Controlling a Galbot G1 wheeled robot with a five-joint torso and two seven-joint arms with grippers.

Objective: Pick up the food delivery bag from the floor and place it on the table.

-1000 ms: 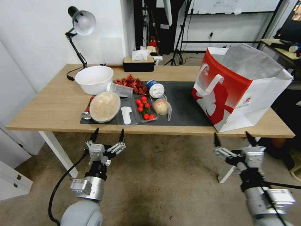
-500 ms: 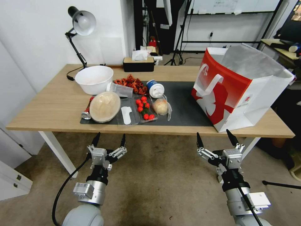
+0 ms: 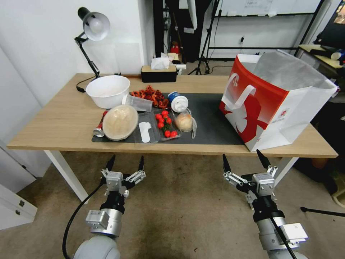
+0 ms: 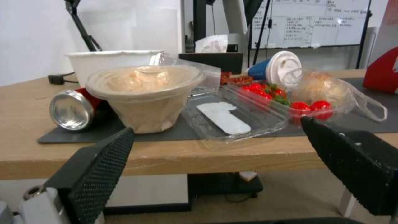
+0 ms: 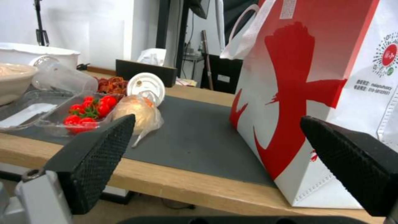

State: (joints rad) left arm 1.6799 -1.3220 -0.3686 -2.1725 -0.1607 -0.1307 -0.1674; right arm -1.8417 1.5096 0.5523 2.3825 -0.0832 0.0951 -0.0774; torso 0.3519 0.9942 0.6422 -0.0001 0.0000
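From where I sit, the job looks finished: the food delivery bag (image 3: 276, 104) stands upright on the table (image 3: 54, 122), at the table's right end, part on the dark grey mat (image 3: 210, 122) and part on bare wood, its foil-lined mouth open and one white strap handle (image 3: 240, 94) hanging down the red side. Nothing of the bag touches the floor, so I judge that no step of the task is left.

Both arms hang in front of the table's near edge, lower than its top. My left gripper (image 3: 125, 162) is below the mat's left half, fingers spread wide, carrying nothing. My right gripper (image 3: 245, 162) is below the bag's near corner, fingers just as wide apart, also empty and clear of the bag.

The head view gives me the whole tabletop: the white bowl (image 3: 107, 90), the desk lamp (image 3: 91, 30) and the tissue box (image 3: 159, 73) at the table's far edge. The right wrist view looks across the table's edge at the bag's red graphic and a printed code on its white side (image 5: 386, 59), detail I cannot read from above. The left wrist view shows the end of a can (image 4: 71, 109) lying on the mat and the covered paper bowl (image 4: 143, 93) beside it, with cherry tomatoes (image 4: 309, 107) in a clear tray.
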